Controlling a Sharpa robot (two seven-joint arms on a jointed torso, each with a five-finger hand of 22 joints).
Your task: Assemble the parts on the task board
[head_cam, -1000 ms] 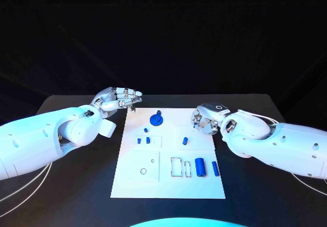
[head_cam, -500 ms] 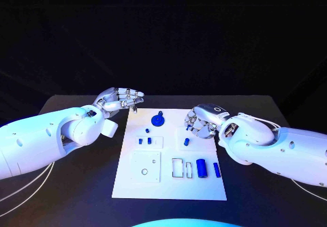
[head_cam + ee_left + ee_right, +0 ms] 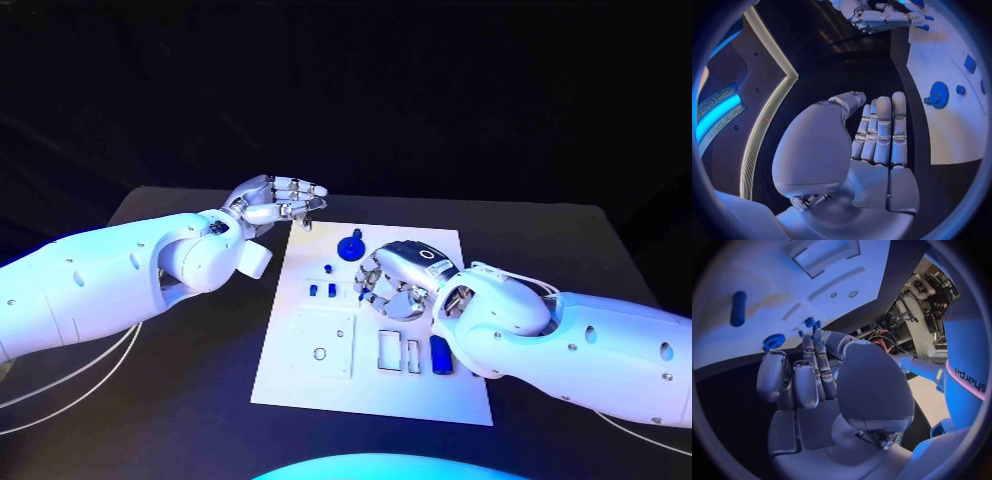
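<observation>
Head view: right hand (image 3: 397,280), fingers curled narrow and holding a small blue part, hovers over the small peg (image 3: 364,297); light, stiff, slippery, so pinch its sides. Left hand (image 3: 278,203) half-curled, empty.

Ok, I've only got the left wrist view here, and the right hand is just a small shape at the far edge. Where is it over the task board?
Observer: In the head view, the right hand hangs over the middle of the task board, fingers curled down.
Operator: Is it holding a part?
Observer: Yes. The right wrist view shows its fingers curled, with a small blue part at their tips.
Operator: Any parts at the robot's end of the board?
Observer: Yes, a long blue cylinder lies there, close beside the right forearm.
</observation>
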